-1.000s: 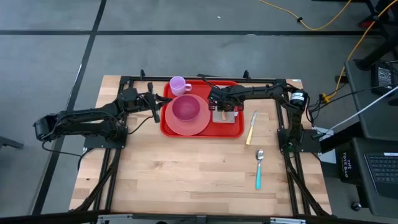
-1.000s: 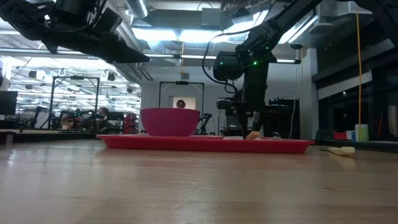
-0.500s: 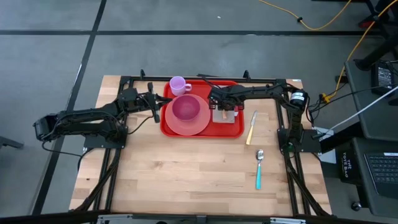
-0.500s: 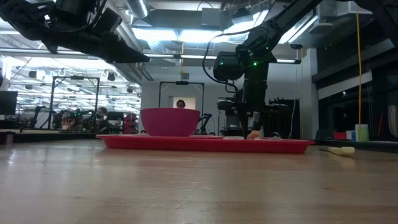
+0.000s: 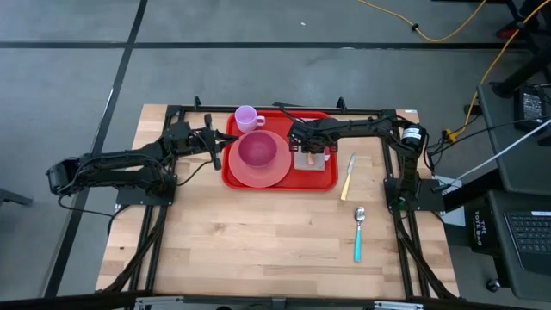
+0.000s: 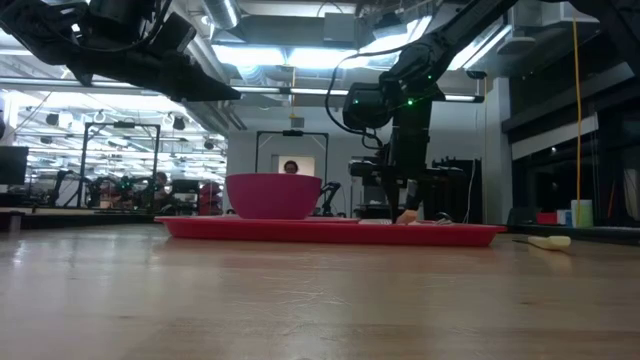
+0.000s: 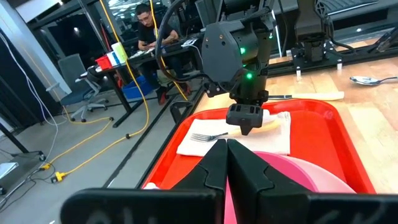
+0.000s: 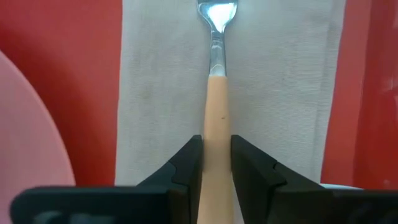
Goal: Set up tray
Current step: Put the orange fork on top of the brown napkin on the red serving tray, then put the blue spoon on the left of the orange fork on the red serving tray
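The red tray (image 5: 324, 178) lies at the table's far middle. On it sit a pink plate (image 5: 254, 174) with a magenta bowl (image 5: 256, 151) and, to the right, a white napkin (image 8: 155, 93). A fork with a peach handle (image 8: 216, 93) lies on the napkin, tines toward the far edge. My right gripper (image 5: 309, 155) stands over the napkin, part open around the fork. My left gripper (image 5: 215, 146) hovers shut and empty just left of the tray. A lilac cup (image 5: 248, 117) stands at the tray's far left corner. My right gripper has the fork's peach handle (image 8: 216, 140) between its two fingers (image 8: 191, 163), one on each long side. The fingers come from above, pointing down, and lie across the handle. The fork lies flat along the napkin, its metal head (image 8: 217, 14) resting on the cloth.
A knife with a yellow handle (image 5: 348, 177) lies on the wood just right of the tray. A spoon with a teal handle (image 5: 359, 234) lies nearer the front right. The near half of the table (image 5: 258, 250) is bare wood. A person sits beyond the table (image 7: 149, 28).
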Tool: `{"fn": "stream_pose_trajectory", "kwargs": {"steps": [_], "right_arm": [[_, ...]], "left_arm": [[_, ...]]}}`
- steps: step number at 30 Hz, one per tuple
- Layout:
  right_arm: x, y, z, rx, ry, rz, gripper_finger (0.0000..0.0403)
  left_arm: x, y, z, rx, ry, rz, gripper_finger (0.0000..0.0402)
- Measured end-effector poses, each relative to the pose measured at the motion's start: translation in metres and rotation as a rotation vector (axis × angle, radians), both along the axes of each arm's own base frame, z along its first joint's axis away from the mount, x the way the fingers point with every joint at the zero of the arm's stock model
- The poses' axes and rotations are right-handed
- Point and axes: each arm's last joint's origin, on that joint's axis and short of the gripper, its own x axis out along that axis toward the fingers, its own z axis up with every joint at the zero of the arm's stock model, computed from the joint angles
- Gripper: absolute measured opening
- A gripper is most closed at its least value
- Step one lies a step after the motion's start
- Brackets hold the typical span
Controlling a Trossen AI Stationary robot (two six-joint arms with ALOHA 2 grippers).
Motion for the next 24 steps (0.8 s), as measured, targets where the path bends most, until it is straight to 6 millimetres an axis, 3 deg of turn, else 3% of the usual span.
{"fn": "stream_pose_trajectory", "kwargs": {"steps": [7,17,24], "right_arm": [[0.0001,0.0000,0.0000,0.000,-0.001,0.000,0.0070],[0.0001,0.0000,0.0000,0.000,-0.002,0.000,0.0150],[0.0001,-0.0001,0.0000,-0.001,-0.001,0.001,0.0174]], "left_arm": [[0.0000,0.0000,0.0000,0.000,0.000,0.000,0.0008],[0.0000,0.0000,0.0000,0.000,0.000,0.000,0.0007],[0.0000,0.0000,0.0000,0.000,0.000,0.000,0.0005]]}}
